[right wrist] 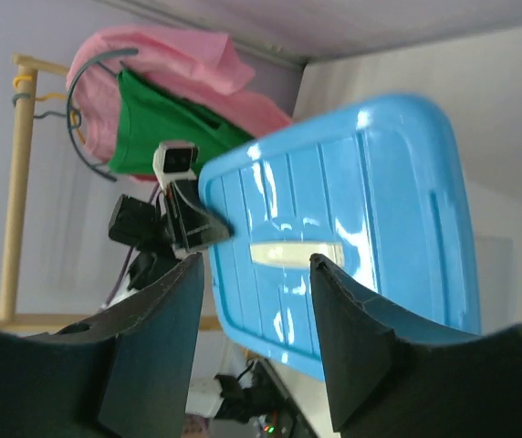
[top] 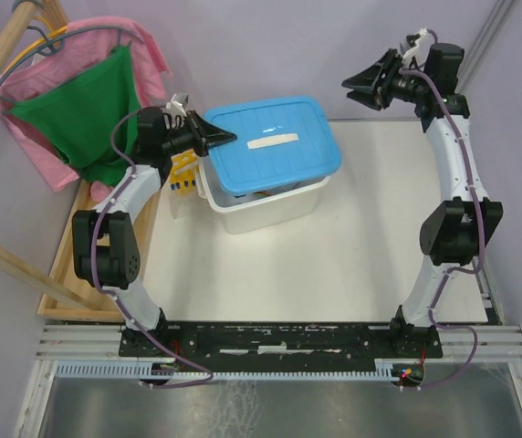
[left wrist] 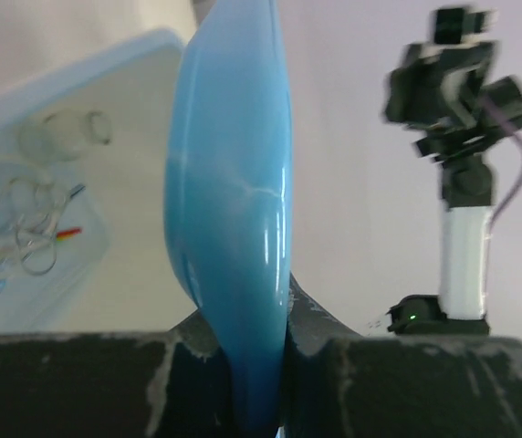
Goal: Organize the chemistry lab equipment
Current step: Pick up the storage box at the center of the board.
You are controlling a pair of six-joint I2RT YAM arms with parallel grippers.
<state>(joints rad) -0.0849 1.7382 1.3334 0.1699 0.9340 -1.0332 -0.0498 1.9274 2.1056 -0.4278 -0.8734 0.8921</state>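
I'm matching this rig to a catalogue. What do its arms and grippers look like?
The left arm and right arm have white links, bulky black joints and thin purple cables. The left gripper and right gripper are black, with tapered wedge fingers.

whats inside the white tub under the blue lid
Left wrist view shows a clear flask, metal tongs and thin rods inside. From above, the blue lid covers nearly everything else in the tub.

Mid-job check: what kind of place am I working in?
Probably a robot test cell, not a real chemistry lab: a white table between plain walls, a white plastic tub under a blue lid, and hung garments beside it.
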